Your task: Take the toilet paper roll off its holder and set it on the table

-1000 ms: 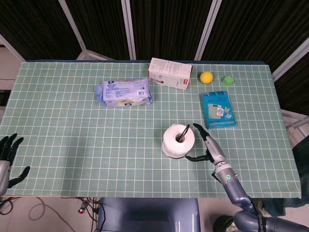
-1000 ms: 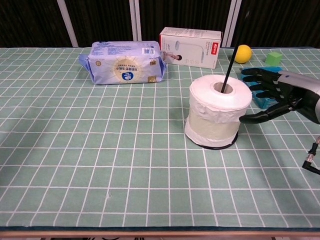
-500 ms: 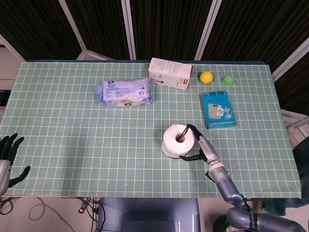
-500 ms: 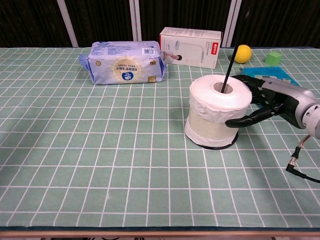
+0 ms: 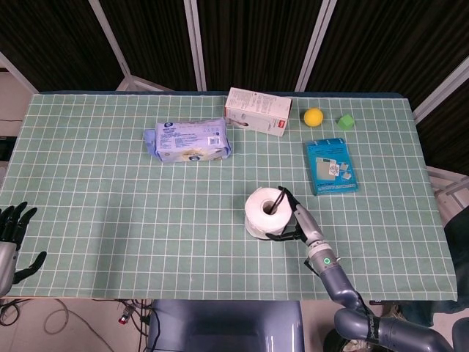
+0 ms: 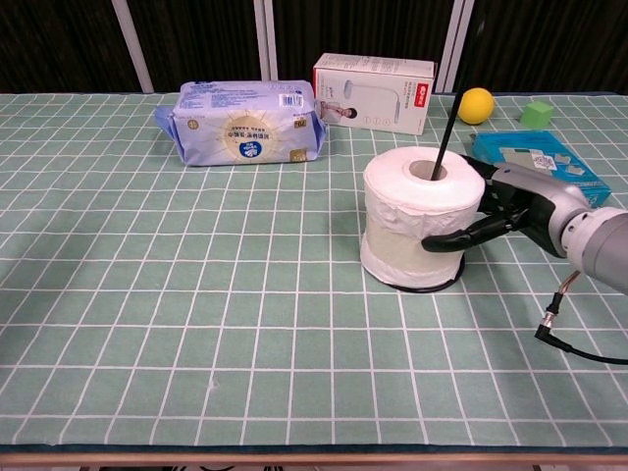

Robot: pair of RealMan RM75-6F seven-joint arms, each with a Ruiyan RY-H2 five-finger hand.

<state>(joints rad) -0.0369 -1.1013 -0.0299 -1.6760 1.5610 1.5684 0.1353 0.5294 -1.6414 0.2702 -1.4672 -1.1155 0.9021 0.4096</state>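
My right hand [image 5: 292, 218] wraps the right side of the toilet paper roll [image 5: 265, 212], fingers curled against its white wall. The roll sits on its holder [image 5: 279, 198], the thin black rod poking up through the core. My left hand [image 5: 13, 224] hangs off the table's [image 5: 110, 205] near-left edge, fingers apart, holding nothing.

Bright even overhead light, soft short shadows, black backdrop, both views sharp, no glare, slight edge distortion.

above roll [image 6: 420, 211]: holder rod [image 6: 453, 96] | left: open cloth [image 6: 196, 294] | right: blue packet [image 6: 540, 162]
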